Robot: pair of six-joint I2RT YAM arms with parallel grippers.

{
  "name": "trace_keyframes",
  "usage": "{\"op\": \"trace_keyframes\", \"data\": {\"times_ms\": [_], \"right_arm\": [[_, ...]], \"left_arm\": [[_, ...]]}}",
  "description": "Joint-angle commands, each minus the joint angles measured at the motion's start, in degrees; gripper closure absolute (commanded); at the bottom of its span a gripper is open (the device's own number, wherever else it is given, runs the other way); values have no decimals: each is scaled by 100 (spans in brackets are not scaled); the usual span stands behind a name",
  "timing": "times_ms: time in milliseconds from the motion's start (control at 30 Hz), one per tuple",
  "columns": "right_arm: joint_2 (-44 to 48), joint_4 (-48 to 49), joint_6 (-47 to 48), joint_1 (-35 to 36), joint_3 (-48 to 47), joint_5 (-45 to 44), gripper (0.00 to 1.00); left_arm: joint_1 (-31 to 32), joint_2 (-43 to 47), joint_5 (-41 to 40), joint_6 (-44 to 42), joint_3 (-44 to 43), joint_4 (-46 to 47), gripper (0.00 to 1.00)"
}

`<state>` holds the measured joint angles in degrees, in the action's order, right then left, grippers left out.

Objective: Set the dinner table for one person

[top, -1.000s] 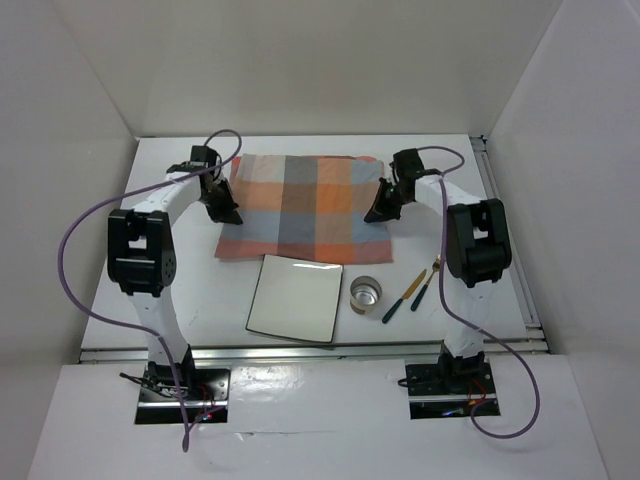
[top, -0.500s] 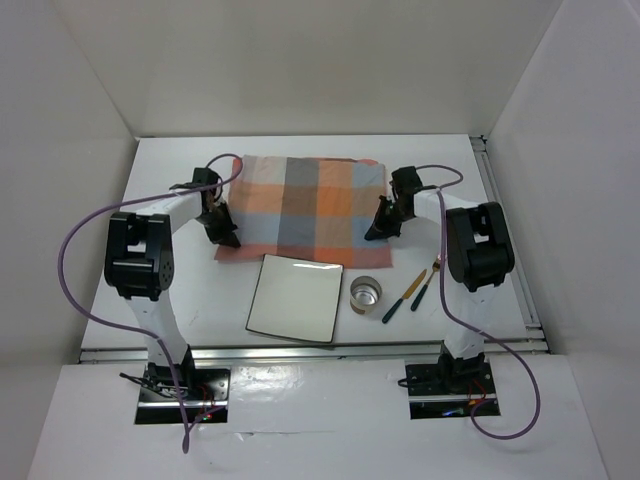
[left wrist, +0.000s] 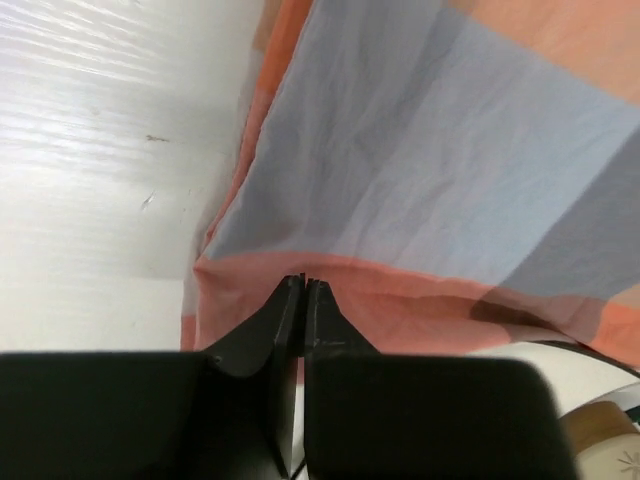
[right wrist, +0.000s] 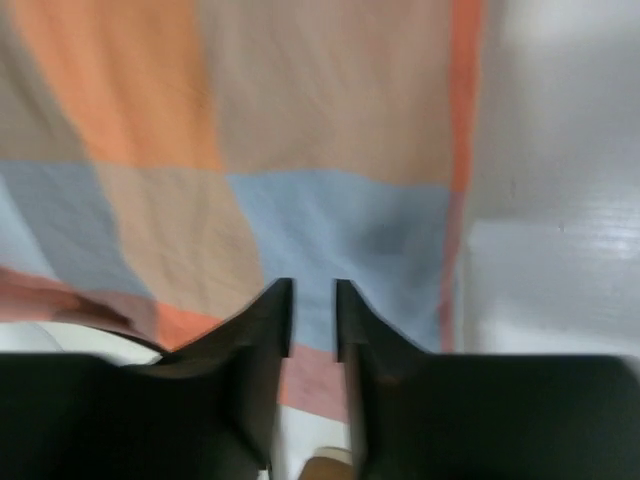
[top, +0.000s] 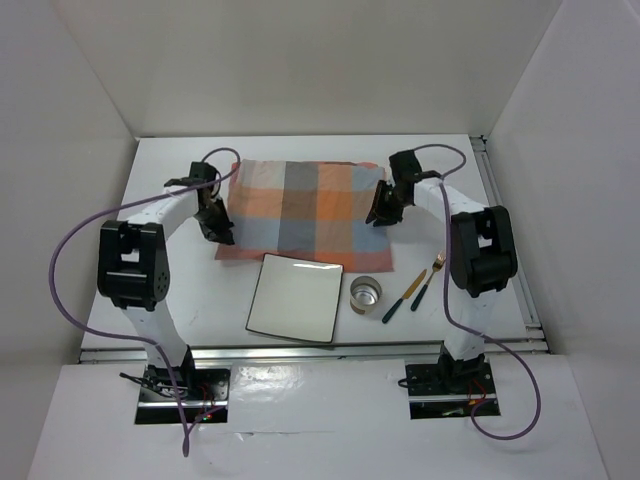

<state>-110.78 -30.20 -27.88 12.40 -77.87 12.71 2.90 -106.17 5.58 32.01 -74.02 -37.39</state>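
The right wrist view is blurred. In it the right gripper (right wrist: 312, 290) shows its fingers a narrow slot apart over the checked cloth (top: 305, 208), just inside the cloth's right hem. I cannot tell whether any fabric is caught between them. In the top view both sets of fingertips reach past the wrists. A brownish rounded thing is cut off at the corner of the left wrist view, and I cannot name it.

The left gripper (left wrist: 303, 285) is pinched tight on the cloth's orange near hem, close to its left corner, and the fabric puckers beside the tips.

On the near side of the cloth, a white square plate (top: 295, 297) overlaps or touches the hem. A glass (top: 366, 295) stands just right of the plate. Further right, near the cloth's near right corner, lie a dark-handled knife (top: 403, 297) and a fork (top: 428, 280).

The dinner table (top: 205, 295) lies under the cloth and under both grippers. Its bare white top shows just beyond the cloth's left edge beside the left fingers, and beyond the right hem beside the right ones.
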Motion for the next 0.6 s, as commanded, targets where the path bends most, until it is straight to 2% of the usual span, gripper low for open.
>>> {"op": "trace_keyframes", "data": {"times_ms": [0, 33, 67, 133, 167, 200, 233, 267, 333, 400, 433, 500, 533, 567], "right_arm": [[433, -311, 116, 34, -676, -59, 61], [504, -372, 116, 86, -877, -58, 58], [583, -443, 116, 87, -966, -58, 56], [899, -601, 116, 157, -1038, -58, 43], [1031, -602, 116, 235, -1107, -119, 38], [1154, -662, 116, 306, -1108, -207, 34], [1416, -759, 116, 306, -1047, -207, 30], [1532, -829, 116, 306, -994, -321, 30], [1961, -970, 64, 359, -810, -462, 29], [2270, -1032, 63, 359, -441, -523, 26], [2593, -1032, 2, 359, -162, -524, 24], [2920, -1032, -50, 359, 112, -524, 23], [3200, -1032, -103, 359, 305, -524, 21], [3316, -1032, -104, 359, 377, -524, 19]], "left_arm": [[27, 588, -294, -36, -516, -436, 84], [27, 676, -417, -89, -587, -506, 79], [27, 764, -479, -159, -666, -663, 69], [27, 1096, -540, -247, -859, -796, 55], [27, 1229, -541, -317, -860, -857, 50], [27, 1369, -541, -318, -912, -989, 39], [27, 1667, -541, -370, -860, -1059, 33], [27, 1835, -480, -371, -773, -1121, 27], [27, 2239, -313, -371, -214, -1174, 25], [27, 2898, 213, -371, 341, -1174, 25], [27, 3118, 441, -371, 971, -1105, 25], [80, 3714, 943, -222, 1580, -1043, 25], [80, 3909, 1188, -82, 2140, -886, 23], [149, 4085, 1260, 58, 2320, -797, 21]]}}
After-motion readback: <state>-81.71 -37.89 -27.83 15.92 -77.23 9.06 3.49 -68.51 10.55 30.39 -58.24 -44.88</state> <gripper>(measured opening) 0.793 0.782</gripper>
